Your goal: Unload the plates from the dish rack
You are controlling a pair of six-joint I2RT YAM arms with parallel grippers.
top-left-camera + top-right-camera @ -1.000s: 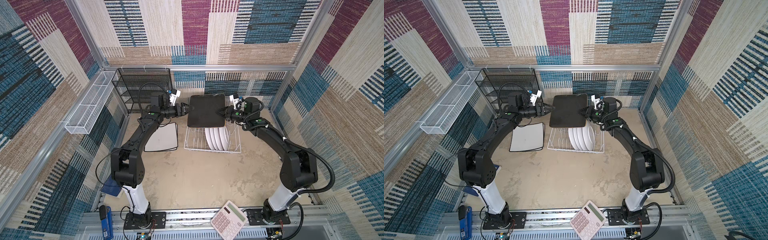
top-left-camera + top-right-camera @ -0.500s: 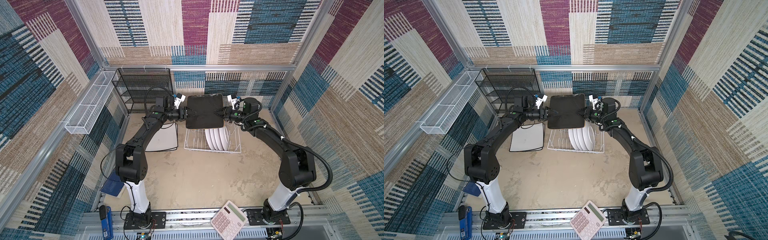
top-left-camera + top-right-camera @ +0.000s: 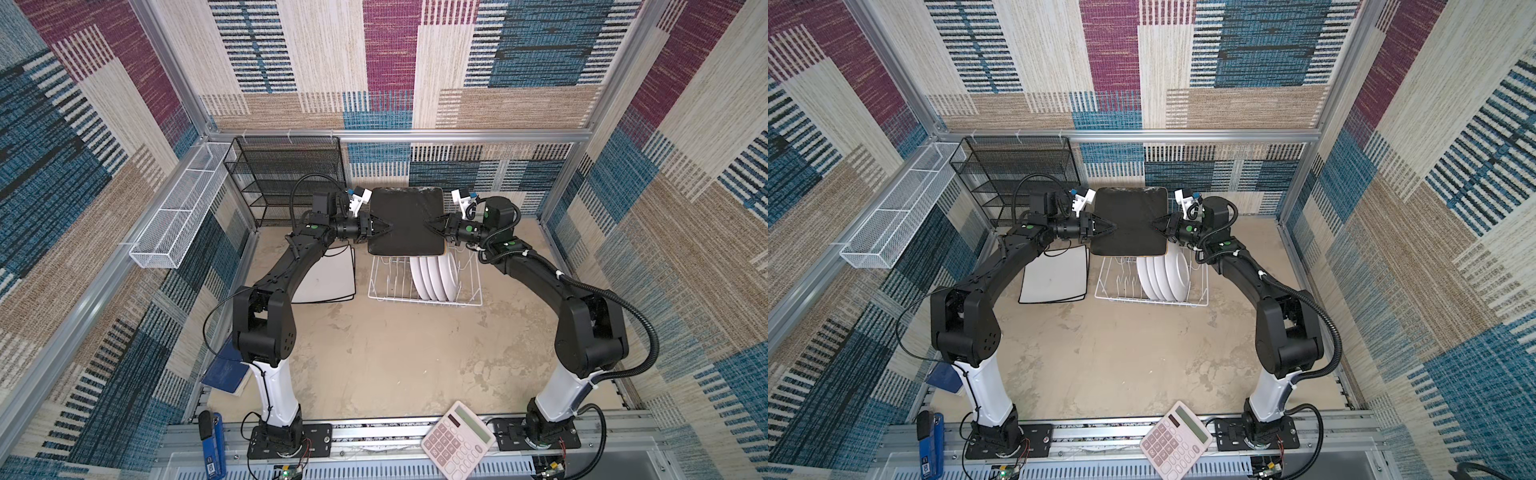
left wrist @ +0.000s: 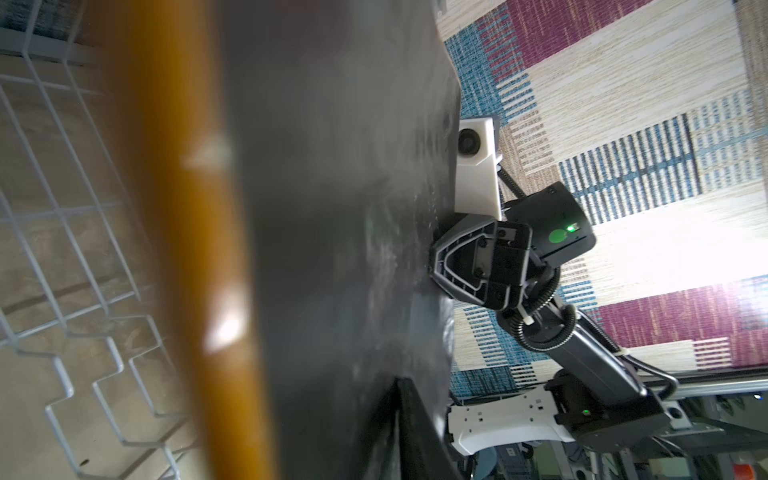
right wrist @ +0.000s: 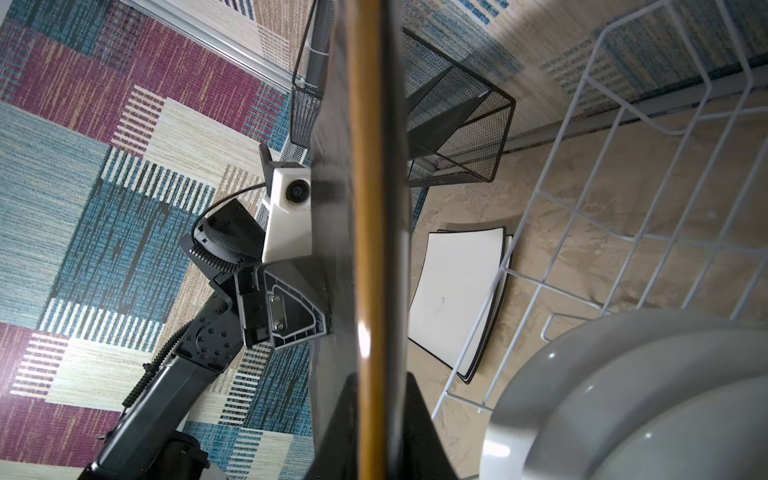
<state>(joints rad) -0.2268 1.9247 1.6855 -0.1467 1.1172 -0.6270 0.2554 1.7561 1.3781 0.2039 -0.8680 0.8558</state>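
The left arm [image 3: 291,266] and the right arm [image 3: 536,270] were raised from their bases and bent at the elbow, with the forearms reaching inward toward each other, as seen in both top views. The left gripper [image 3: 386,227] and the right gripper [image 3: 429,226] were pointed at one another, and the wrists were held roughly level. Each pair of jaws was closed on an opposite edge of the black plate [image 3: 405,220], which was held between them. A white camera mount was carried on top of each wrist.

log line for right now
black plate: over dish rack | left gripper: gripping it | right gripper: gripping it | round plates: racked
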